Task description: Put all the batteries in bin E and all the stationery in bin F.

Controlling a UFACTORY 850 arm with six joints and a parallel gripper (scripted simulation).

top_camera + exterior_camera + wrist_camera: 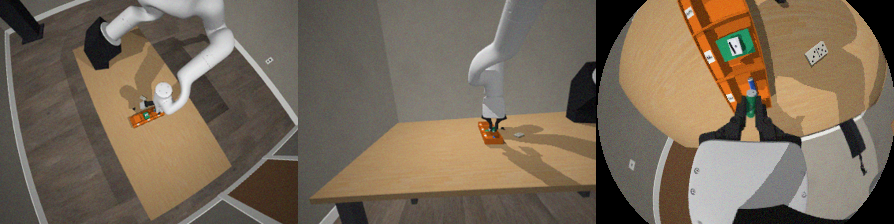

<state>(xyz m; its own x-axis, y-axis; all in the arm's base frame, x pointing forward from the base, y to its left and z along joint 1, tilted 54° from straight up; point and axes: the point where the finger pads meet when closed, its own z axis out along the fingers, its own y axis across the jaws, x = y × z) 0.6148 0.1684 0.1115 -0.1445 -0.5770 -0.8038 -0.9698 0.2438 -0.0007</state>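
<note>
My gripper (493, 129) (751, 102) is shut on a green cylindrical battery (751, 102) with a grey end. It holds the battery over the near end compartment of the orange three-part bin tray (137, 119) (493, 141) (716, 11). A small blue cylinder (751, 83) (493, 136) lies in that compartment, just beyond the held battery. The middle compartment holds a flat green piece (747, 37) (147, 117) with a white, black-marked piece (735, 46) on it. The far compartment shows bare orange in the wrist view. White labels are on the tray's side; their letters are too blurred to read.
A white domino (143, 97) (519, 135) (816, 53) with black dots lies on the table beside the tray. A small black object (134, 109) (502, 128) (781, 1) lies close to the tray's long side. The black arm pedestal (102, 45) (583, 95) stands at one table end.
</note>
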